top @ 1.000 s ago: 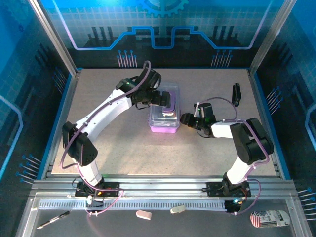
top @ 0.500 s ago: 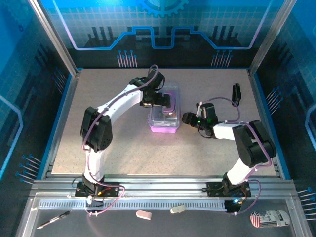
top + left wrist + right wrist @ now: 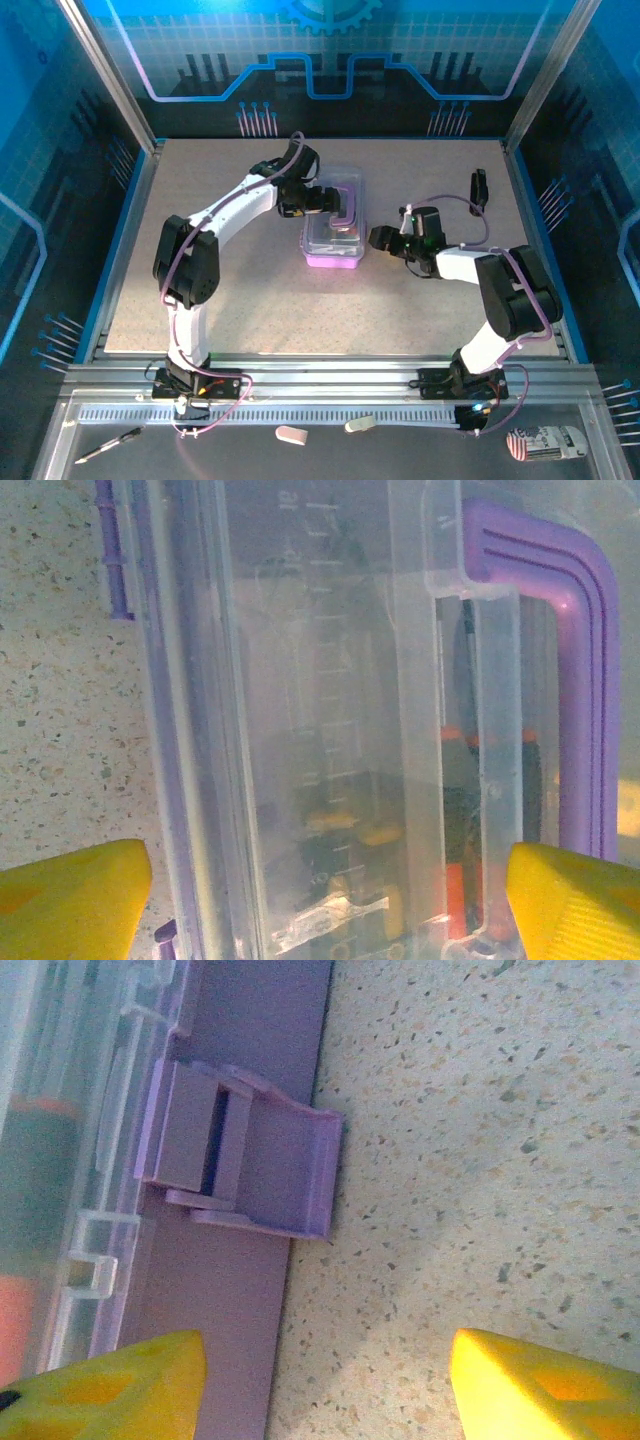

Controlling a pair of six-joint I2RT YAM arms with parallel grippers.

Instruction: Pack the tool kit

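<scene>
At the tabletop's (image 3: 250, 290) middle, the tool kit case (image 3: 335, 235) is being straddled by the wide-spread left tool (image 3: 320, 900), likely for steadying. The right tool (image 3: 320, 1390), parted and empty, is being aimed at its right-side latch (image 3: 255, 1165). Screwdrivers (image 3: 455, 810) are being seen inside.

I see the case lid (image 3: 300, 730) as glossy, see-through plastic, its purple handle (image 3: 585, 680) smooth and ribbed at the right of the frame. The latch (image 3: 250, 1160) is matt purple plastic; the tabletop (image 3: 480, 1160) looks speckled, grainy, matt.
</scene>
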